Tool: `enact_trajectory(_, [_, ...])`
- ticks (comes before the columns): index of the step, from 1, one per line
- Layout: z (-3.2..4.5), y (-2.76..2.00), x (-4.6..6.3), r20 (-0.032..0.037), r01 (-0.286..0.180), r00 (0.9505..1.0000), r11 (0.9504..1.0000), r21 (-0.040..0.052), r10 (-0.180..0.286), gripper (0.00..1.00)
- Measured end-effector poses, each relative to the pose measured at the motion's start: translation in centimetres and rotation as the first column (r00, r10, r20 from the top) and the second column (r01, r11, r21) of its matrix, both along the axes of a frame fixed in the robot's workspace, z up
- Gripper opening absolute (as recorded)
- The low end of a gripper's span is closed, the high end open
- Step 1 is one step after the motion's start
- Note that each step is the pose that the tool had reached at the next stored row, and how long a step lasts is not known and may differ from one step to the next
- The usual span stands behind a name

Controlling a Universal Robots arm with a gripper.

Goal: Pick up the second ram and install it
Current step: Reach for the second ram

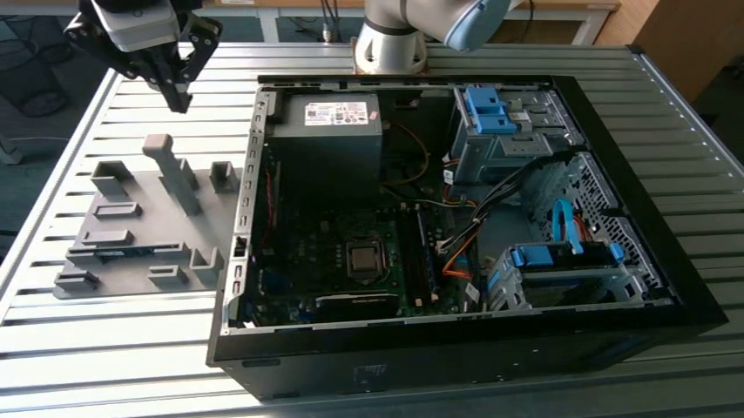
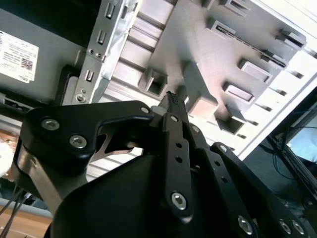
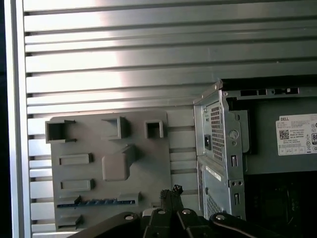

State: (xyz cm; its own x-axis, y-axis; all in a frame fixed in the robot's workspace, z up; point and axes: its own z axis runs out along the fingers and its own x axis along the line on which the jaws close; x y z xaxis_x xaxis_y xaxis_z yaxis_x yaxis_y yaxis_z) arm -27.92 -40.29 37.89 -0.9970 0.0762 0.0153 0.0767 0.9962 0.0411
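Observation:
The second ram [image 1: 122,253] is a thin blue-green strip standing on edge in a slot near the front of the grey holder plate [image 1: 145,228], at the exterior view's left. The first wrist view also has the second ram [image 3: 96,202] in its slot on the holder plate [image 3: 109,134]. My gripper [image 1: 180,103] hangs high above the table beyond the plate's far end, fingers pointing down, shut with nothing in them. Both wrist views show the gripper [image 2: 172,99] [image 3: 171,191] with its tips pressed together, well apart from the ram.
The open black computer case [image 1: 605,331] lies right of the plate, with the motherboard [image 1: 348,261], its memory slots [image 1: 419,252], power supply [image 1: 331,113], blue drive brackets [image 1: 489,109] and loose cables. Tall grey blocks [image 1: 177,174] stand on the plate. The slatted metal table [image 1: 117,348] surrounds everything.

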Motion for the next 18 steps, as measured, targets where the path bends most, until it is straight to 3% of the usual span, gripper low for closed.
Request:
enact_trajectory(2, [-0.02, -0.02, 0.0, -0.0159, 0.0, 0.9999, 1.0, 0.0, 0.0, 0.11])
enact_trajectory(4, [-0.01, -0.07, -0.1, -0.0168, 0.0, 0.9999, 1.0, 0.0, 0.0, 0.11])
enact_trajectory(9, [-0.01, -0.34, -0.8, -0.0153, 0.0, 0.9999, 1.0, -0.0001, 0.0, 0.11])
enact_trajectory(18, [-0.01, -0.47, -2.2, -0.0003, -0.001, 1.0, 1.0, 0.0, 0.001, 0.11])
